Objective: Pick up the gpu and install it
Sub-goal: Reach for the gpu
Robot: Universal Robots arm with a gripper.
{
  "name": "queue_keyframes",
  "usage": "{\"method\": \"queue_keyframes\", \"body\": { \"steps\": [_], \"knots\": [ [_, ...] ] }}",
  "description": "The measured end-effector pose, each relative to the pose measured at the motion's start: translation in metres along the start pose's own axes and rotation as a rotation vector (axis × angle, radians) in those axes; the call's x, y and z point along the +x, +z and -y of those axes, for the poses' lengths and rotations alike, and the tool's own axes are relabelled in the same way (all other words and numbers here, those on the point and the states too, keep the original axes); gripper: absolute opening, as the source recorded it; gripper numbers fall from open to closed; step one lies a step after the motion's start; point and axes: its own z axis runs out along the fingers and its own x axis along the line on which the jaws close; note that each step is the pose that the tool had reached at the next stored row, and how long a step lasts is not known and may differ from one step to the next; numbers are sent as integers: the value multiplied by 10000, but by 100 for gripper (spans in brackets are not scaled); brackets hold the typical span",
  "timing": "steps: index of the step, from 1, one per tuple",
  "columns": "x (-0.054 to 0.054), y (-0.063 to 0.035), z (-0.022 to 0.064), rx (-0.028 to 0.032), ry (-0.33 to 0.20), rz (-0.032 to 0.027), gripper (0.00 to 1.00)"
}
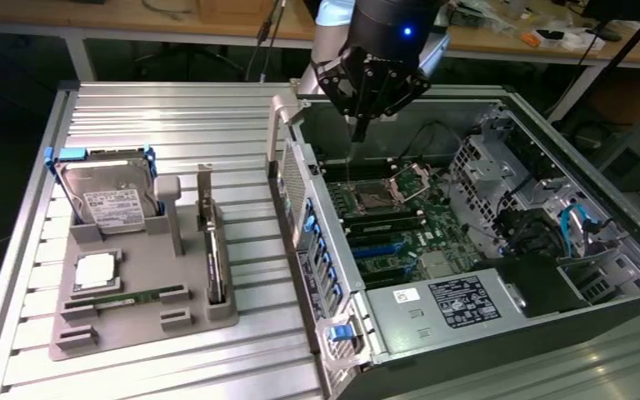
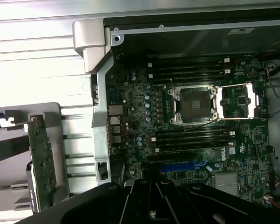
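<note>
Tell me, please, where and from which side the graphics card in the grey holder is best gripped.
Probably its upper long edge, from straight above. The graphics card stands upright in a slot of the grey holder, so the top is free while the holder covers the bottom. Pinch across the two flat faces, clear of the metal bracket at one end.

The gpu [image 1: 214, 258], a green circuit card with a dark shroud and a silver end bracket, stands upright on its long edge in a grey holder [image 1: 131, 329], just beside the open computer case [image 1: 297, 179].
</note>
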Motion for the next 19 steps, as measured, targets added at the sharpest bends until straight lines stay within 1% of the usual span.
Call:
{"method": "queue_keyframes", "body": {
  "steps": [7,19],
  "knots": [
    [77,-1,6,0,0,0,11],
    [247,-4,18,0,0,0,11]
  ]
}}
